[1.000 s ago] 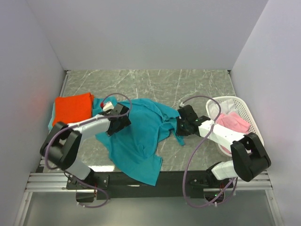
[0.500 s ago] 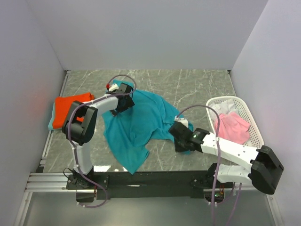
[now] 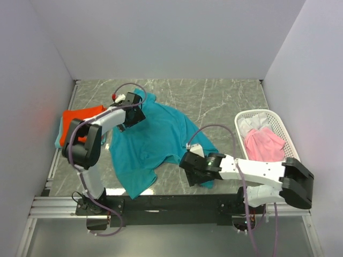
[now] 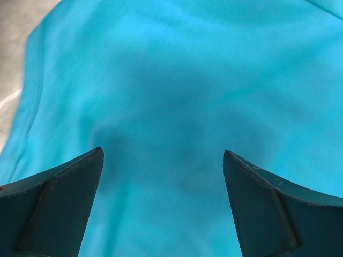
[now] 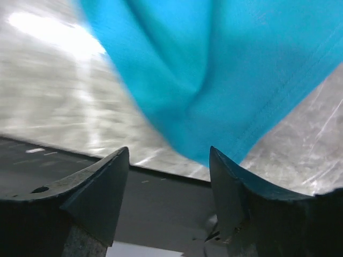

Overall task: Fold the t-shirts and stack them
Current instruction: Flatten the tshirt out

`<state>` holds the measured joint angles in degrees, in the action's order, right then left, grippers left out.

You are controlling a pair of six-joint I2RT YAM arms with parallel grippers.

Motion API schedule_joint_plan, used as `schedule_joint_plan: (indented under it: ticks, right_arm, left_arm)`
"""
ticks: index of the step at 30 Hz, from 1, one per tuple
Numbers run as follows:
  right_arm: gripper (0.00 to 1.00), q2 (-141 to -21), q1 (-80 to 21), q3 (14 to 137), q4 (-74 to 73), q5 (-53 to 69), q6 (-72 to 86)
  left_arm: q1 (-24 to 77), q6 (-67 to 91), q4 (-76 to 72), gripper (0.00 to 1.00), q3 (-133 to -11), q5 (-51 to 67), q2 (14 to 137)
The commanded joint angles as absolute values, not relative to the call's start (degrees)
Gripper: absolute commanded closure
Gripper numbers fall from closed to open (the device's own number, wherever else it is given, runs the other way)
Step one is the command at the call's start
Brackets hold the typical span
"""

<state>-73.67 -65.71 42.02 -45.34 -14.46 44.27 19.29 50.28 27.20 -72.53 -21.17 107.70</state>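
Observation:
A teal-blue t-shirt (image 3: 153, 142) lies spread across the middle of the table, its lower hem reaching the near edge. My left gripper (image 3: 130, 115) hovers over its far left part; in the left wrist view that gripper (image 4: 162, 154) is open, with only teal cloth (image 4: 177, 80) below it. My right gripper (image 3: 189, 171) sits at the shirt's near right corner. In the right wrist view it (image 5: 169, 151) is open, and the teal hem (image 5: 214, 107) lies just past its tips. A folded orange-red t-shirt (image 3: 80, 122) rests at the left on a light teal one (image 3: 58, 139).
A white mesh basket (image 3: 268, 113) stands at the right, holding a pink t-shirt (image 3: 263, 145) and a white one (image 3: 248, 125). The table's dark front rail (image 5: 161, 203) runs right under my right gripper. Grey walls enclose the table on three sides.
My right gripper dragged the shirt's right corner toward the near edge, then opened and let it go. The left gripper moved to the far left, and the shirt now lies flatter.

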Motion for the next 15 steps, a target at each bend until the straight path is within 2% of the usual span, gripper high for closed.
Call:
schedule_joint_plan:
  ticks: [1,3,8,15]
  right_arm:
    - [0.31,-67.25,-64.52,47.10,-45.19,-17.32,43.08]
    - [0.31,-65.05,-62.50,48.07,-41.77,-15.21,40.18]
    - [0.33,-66.52,-49.94,51.14,-32.97,-5.99,33.85]
    - [0.40,-86.11,-43.60,66.16,-31.99,-9.13,26.99]
  left_arm:
    - [20.39,49.48,26.90,0.01,-69.53,-20.48,97.06]
    - [22.14,50.79,26.11,0.01,-65.49,-20.39,92.23]
    - [28.64,54.49,23.91,0.01,-54.07,-21.18,83.16]
    - [32.96,60.55,23.90,0.01,-42.55,-20.74,75.33]
